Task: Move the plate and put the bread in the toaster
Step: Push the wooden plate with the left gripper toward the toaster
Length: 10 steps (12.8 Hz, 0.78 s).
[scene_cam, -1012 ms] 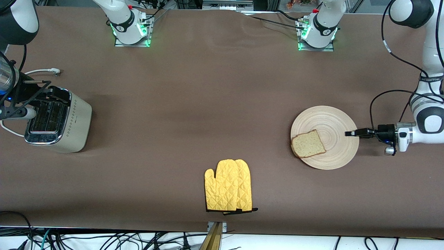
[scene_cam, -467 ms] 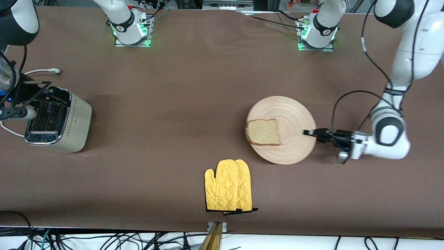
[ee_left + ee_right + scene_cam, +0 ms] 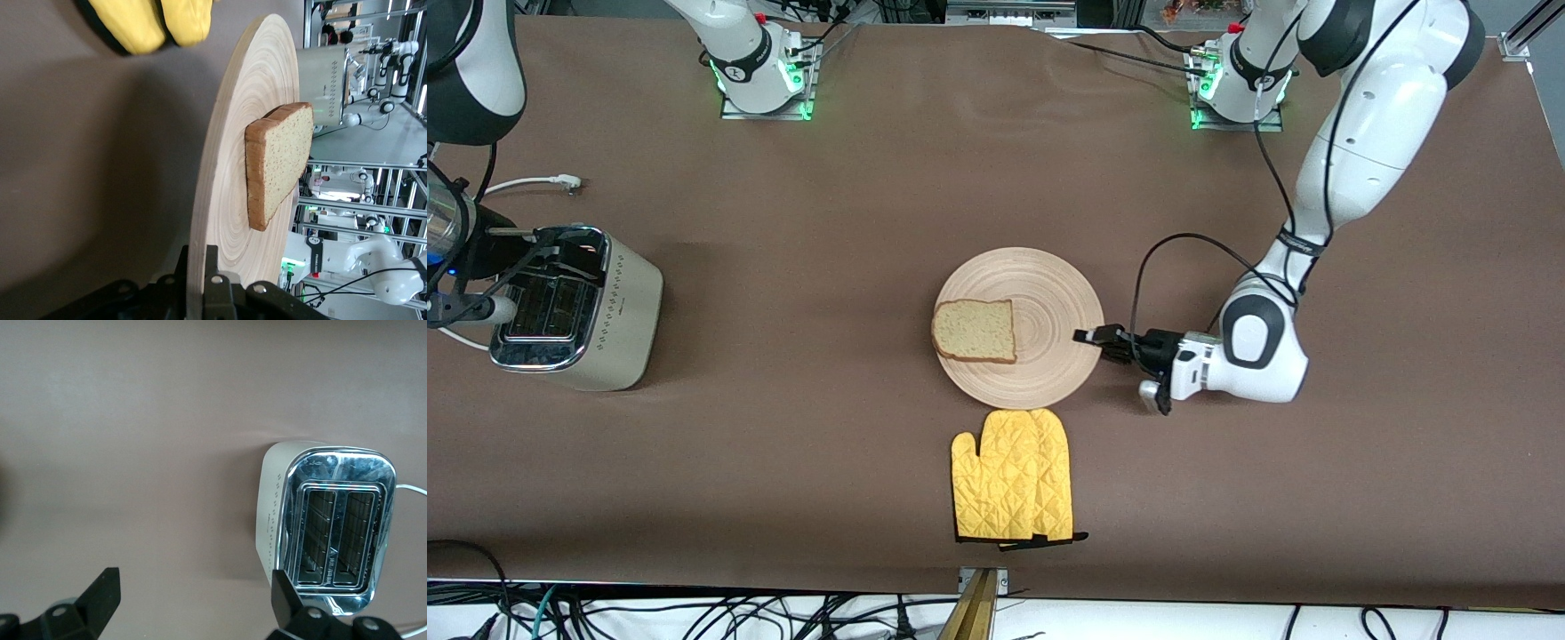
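The round beige wooden plate (image 3: pixel 1040 302) is held a little above mid-table, its near rim beside the yellow mitt. The tan bread slice (image 3: pixel 975 331) rests on the plate's part toward the right arm's end. My left gripper (image 3: pixel 1087 337) is shut on the plate's rim at the side toward the left arm's end. In the left wrist view the plate (image 3: pixel 227 187) runs edge-on between the jaws, with the bread (image 3: pixel 277 167) on it. The cream toaster (image 3: pixel 618 311) stands at the right arm's end. My right gripper (image 3: pixel 193 593) is open and hovers above the toaster (image 3: pixel 327 520).
A yellow oven mitt (image 3: pixel 1012 476) lies nearer the front camera than the plate, almost touching it; it shows in the left wrist view (image 3: pixel 150 20). The toaster's white cord (image 3: pixel 534 183) trails farther from the camera. Both arm bases stand at the table's top edge.
My left gripper has carried the plate with the bread from the left arm's end to mid-table, beside the mitt. The bread turned slightly with the plate. The right arm stayed over the toaster.
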### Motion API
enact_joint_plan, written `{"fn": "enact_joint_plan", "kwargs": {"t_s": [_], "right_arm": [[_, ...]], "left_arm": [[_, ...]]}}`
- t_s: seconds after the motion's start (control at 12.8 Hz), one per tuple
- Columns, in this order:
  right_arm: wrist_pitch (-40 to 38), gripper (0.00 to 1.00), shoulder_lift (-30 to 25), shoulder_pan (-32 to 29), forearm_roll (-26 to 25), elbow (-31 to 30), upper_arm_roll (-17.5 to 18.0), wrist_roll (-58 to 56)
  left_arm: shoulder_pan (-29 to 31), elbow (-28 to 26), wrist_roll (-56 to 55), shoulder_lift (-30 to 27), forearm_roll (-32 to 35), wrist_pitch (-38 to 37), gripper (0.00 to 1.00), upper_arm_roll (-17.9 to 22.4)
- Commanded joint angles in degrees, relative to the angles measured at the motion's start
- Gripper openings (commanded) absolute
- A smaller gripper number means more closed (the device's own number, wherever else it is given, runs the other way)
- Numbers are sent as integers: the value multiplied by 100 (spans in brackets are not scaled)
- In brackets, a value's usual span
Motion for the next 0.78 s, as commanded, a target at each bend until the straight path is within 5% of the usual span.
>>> {"fn": "enact_joint_plan", "kwargs": {"t_s": [0.0,0.16,0.31,0.47,0.7], "right_arm": [[33,100,105,-57,-68,26,38,5],[50,100,210,-48,-42,26,47,5],[68,100,220,-30,2,26,56,13],[68,100,316,-13,72,26,91,13],[59,100,535,136,843,0,117,31]], "left_arm": [[-77,-209,301,88,-135,-115,0,36],[-112,-307,408,177,-152,-97,10,36],[-69,-342,311,116,-152,-97,100,36],[10,-369,320,-164,-30,-123,100,132],[107,-299,285,-884,1004,-167,100,536]]}}
